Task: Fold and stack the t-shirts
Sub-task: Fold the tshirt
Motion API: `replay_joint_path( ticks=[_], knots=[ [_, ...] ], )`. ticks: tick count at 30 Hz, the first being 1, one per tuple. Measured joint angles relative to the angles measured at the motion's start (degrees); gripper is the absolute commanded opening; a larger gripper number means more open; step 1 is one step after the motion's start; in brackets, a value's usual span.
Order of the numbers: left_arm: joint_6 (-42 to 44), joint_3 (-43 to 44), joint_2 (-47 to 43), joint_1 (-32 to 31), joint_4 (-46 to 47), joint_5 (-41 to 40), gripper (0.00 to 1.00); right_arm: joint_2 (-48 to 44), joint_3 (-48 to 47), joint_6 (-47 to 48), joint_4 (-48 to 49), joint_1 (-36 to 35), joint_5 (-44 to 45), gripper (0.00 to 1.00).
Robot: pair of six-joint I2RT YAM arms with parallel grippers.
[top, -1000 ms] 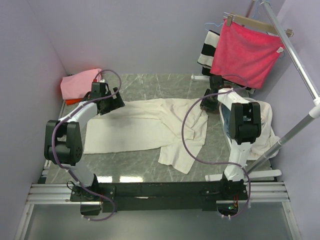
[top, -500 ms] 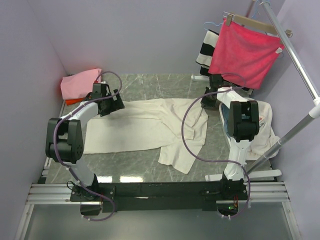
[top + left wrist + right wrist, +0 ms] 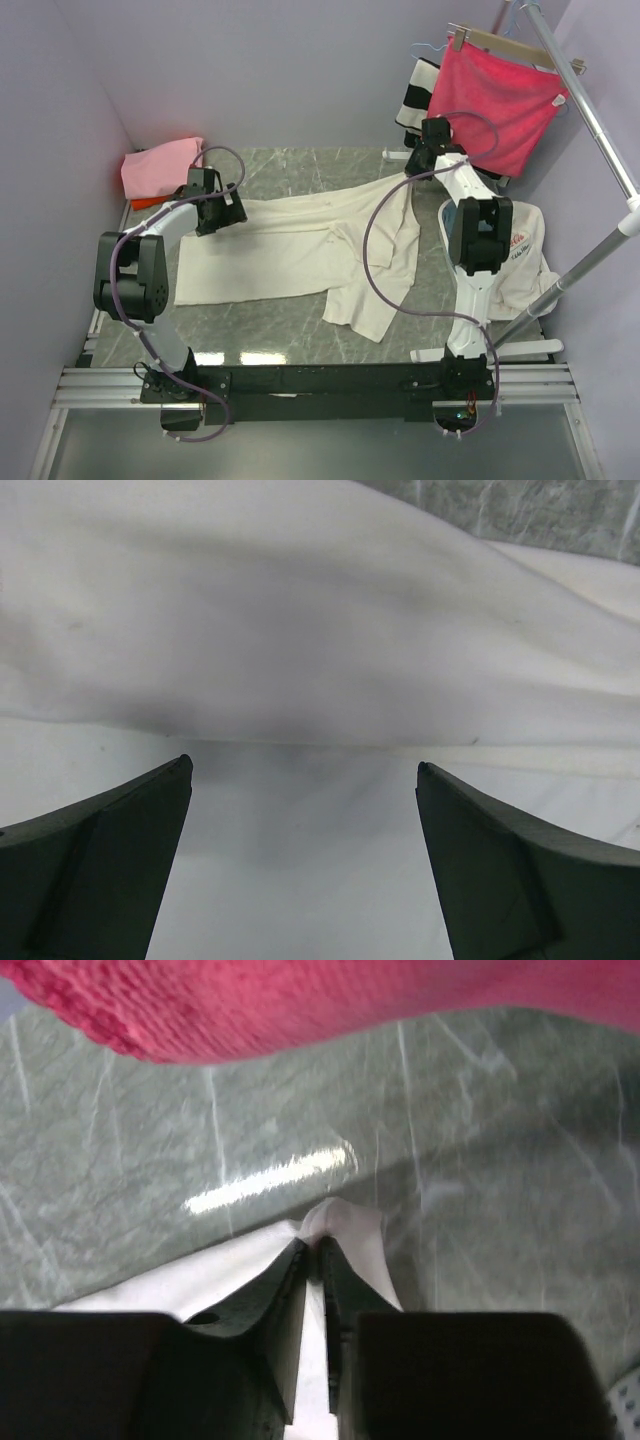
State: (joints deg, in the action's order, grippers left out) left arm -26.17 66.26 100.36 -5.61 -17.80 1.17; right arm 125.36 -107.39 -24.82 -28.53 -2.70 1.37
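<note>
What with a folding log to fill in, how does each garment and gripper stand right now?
cream t-shirt: partly folded, one edge pinched
pink t-shirt: folded, lying on the orange-red one
orange-red t-shirt: under the pink one, mostly hidden
red cloth: hanging
striped cloth: hanging
left gripper: open over the cream t-shirt
right gripper: shut on the cream t-shirt

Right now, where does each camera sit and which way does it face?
Top external: high behind the robot, facing down on table; left arm, right arm show.
Left wrist: facing down at cream t-shirt; open left gripper shows.
Right wrist: facing table and red cloth; right gripper shut on cream t-shirt.
Shared: all show the cream t-shirt.
</note>
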Motion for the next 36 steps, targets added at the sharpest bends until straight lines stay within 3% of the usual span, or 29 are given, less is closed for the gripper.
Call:
replay_joint_path(
  ticks=[2, 5, 9, 16, 22, 29, 36],
  knots=[
    [0.02, 0.00, 0.02, 0.00, -0.33, -0.22, 1.00, 2.69, -3.06, 0.00, -0.20, 0.04, 0.35, 0.36],
    [0.04, 0.42, 0.42, 0.00, -0.72, -1.60, 1.00, 6.49, -6.38, 0.09, -1.11, 0.11, 1.40, 0.47],
    [0.00, 0.52, 0.50, 0.00, -0.94, -5.09, 1.00, 6.58, -2.95, 0.35, -1.57, -0.04, 4.00, 0.56],
    [-0.87, -0.81, -3.58, 0.35, -0.48, -9.20, 0.99, -8.81, 16.55, 1.16, -0.72, -2.67, 6.67, 0.59],
    [-2.23, -0.59, -2.95, 1.90, 3.04, -8.31, 0.99, -20.50, 22.51, 1.46, 1.53, -8.41, 1.68, 0.59],
    [-2.60, 5.29, 6.12, 2.97, 5.14, -7.50, 0.99, -22.21, 30.29, 1.53, 2.49, -11.45, -4.74, 0.60],
    [-3.37, 7.10, 9.11, 3.34, 7.91, -7.32, 0.99, -21.44, 32.89, 1.75, 2.38, -13.05, -8.55, 0.60]
  ],
)
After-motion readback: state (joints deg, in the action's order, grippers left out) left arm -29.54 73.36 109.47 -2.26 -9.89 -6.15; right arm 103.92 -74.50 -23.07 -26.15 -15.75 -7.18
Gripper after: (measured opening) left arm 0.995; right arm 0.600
